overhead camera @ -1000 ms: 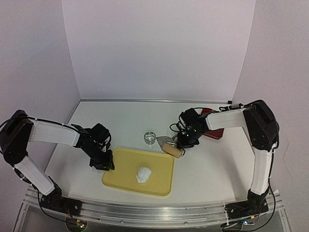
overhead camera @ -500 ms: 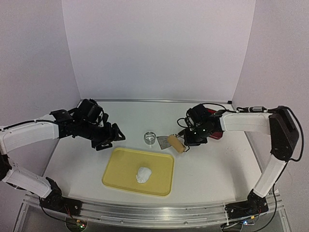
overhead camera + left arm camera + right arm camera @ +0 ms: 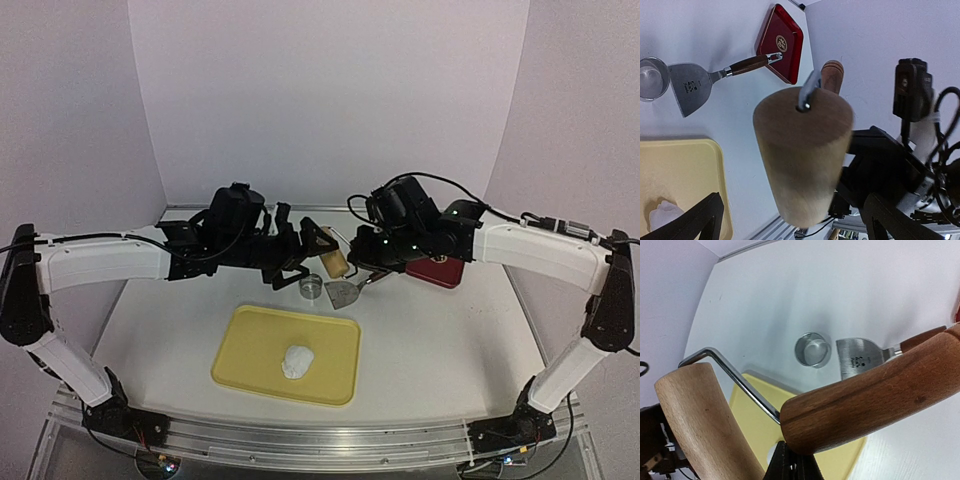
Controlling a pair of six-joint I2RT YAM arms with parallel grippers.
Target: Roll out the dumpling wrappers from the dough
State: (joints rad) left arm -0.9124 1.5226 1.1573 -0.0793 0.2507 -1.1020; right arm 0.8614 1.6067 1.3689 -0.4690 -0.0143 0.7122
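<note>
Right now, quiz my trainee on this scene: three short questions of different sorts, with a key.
1. True or false: the dough lies as a lump on the yellow tray.
2. What does the right gripper hold? A) the dough B) the rolling pin, by its handle C) nothing
3. In one word: how do the left gripper jaws stand beside the pin's barrel?
Key: 1 true; 2 B; 3 open.
</note>
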